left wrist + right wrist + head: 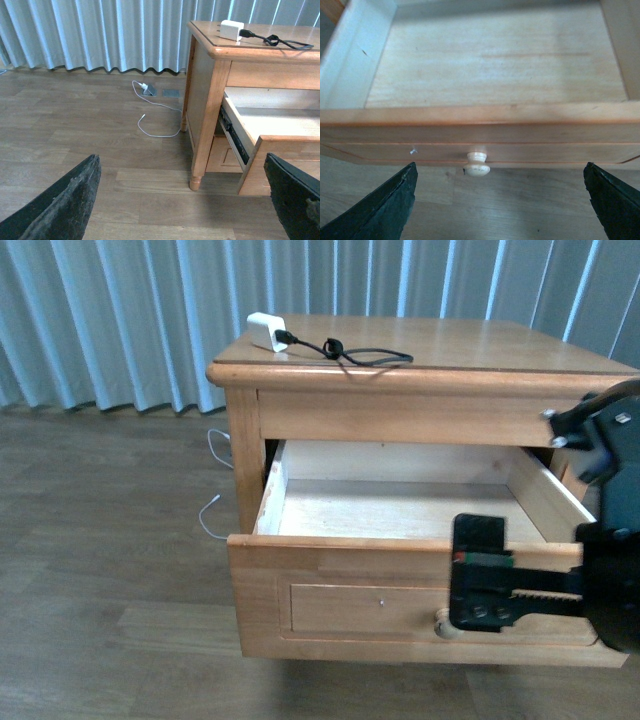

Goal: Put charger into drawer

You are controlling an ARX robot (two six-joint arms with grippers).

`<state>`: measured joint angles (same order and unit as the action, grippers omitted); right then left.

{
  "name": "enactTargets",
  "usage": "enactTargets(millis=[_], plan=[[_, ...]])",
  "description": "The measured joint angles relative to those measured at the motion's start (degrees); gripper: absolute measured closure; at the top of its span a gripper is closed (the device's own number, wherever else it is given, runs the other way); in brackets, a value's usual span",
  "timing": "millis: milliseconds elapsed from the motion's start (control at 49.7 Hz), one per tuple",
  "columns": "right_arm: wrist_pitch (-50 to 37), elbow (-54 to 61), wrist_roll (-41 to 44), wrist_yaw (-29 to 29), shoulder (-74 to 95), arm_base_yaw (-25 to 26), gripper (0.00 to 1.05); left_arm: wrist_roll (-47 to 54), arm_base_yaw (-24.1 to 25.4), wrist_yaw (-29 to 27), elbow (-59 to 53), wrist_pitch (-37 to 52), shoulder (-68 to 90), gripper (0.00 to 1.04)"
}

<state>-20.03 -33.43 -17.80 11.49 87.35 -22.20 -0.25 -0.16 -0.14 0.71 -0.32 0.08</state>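
The charger (266,330) was seen lying on the nightstand's top (470,345), near its front left corner as the front view showed it. Its thin black cable (372,358) was looped across the wood beside it. Nothing was touching it.

The drawer (330,550) below was pulled well out, and its pale bare-wood interior was exposed. A tiny dark speck (383,603) was carried on the recessed front panel, left of the round knob (446,625).

In the front view the right gripper (483,585) was shown side-on, just in front of the drawer face by the knob. How far it was spread could not be judged there. The right wrist view settled that: its two dark fingers (385,210) were set wide apart at the frame's lower corners. The knob was seen between and beyond them, untouched, and nothing was held.

The left gripper (180,212) was not caught by the front view at all. In the left wrist view its fingers were likewise spread wide and empty, held over the wood-pattern floor (75,125) beside the nightstand. That view alone showed the nightstand's side and turned leg. A thin white cable (160,122) was also picked out curling on the floor before the pleated curtain (90,30) — only glimpsed at the front view's left.
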Motion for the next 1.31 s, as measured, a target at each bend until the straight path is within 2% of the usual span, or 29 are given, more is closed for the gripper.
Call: enactTargets(millis=[222,463,725,826,886,926,1309], plan=[[10.6,3.0,2.4,-8.6,-21.6,6.1,0.08,0.0,0.0,0.0,0.0,0.0,0.0,0.06],[18.1,7.6,5.6,-14.4,-42.5,12.8,0.08,0.0,0.0,0.0,0.0,0.0,0.0,0.06],[31.4,11.8,6.0,-22.2,-62.2,21.6,0.08,0.0,0.0,0.0,0.0,0.0,0.0,0.06],[35.9,13.4,6.0,-26.6,-68.7,26.1,0.08,0.0,0.0,0.0,0.0,0.0,0.0,0.06],[37.3,15.4,5.7,-28.4,-72.5,30.7,0.08,0.0,0.0,0.0,0.0,0.0,0.0,0.06],[36.8,16.8,5.7,-27.9,-73.5,33.1,0.08,0.0,0.0,0.0,0.0,0.0,0.0,0.06],[36.5,17.4,5.7,-27.6,-73.8,34.1,0.08,0.0,0.0,0.0,0.0,0.0,0.0,0.06]])
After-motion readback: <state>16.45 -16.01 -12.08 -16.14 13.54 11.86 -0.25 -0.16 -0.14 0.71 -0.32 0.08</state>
